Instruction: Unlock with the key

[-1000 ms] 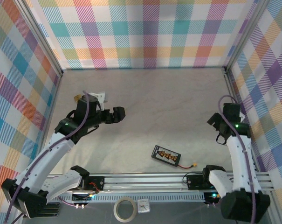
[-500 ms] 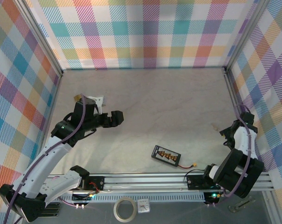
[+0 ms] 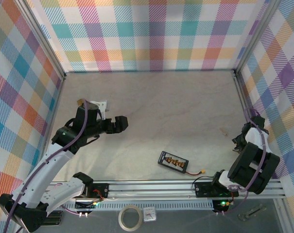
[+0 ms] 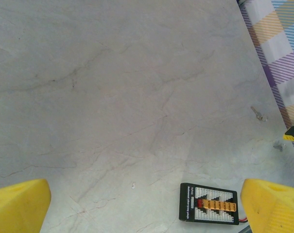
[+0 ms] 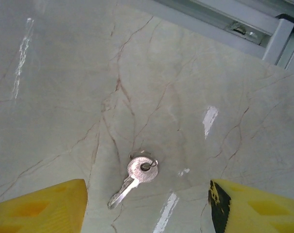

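A small silver key (image 5: 135, 176) with a ring through its head lies flat on the table, blade towards the lower left. My right gripper (image 5: 147, 213) hangs over it, open, with a yellow finger (image 5: 40, 208) on each side and neither touching it. From above, that gripper (image 3: 240, 141) is low at the table's right edge, and the key (image 3: 225, 133) is a faint speck beside it. My left gripper (image 3: 118, 124) is open and holds nothing at the left of the table. The left wrist view shows the key (image 4: 257, 114) far off to the right.
A black board with yellow connectors (image 3: 173, 161) and a red lead lies near the front rail (image 3: 151, 187); it also shows by my left gripper's right finger (image 4: 209, 204). A brass-coloured thing (image 3: 81, 102) and a white piece (image 3: 103, 103) lie behind the left arm. Checked walls enclose the table.
The right arm has swung down to the table's right edge, bringing its gripper low over the key, and its jaws have narrowed. The left gripper drifted slightly nearer.
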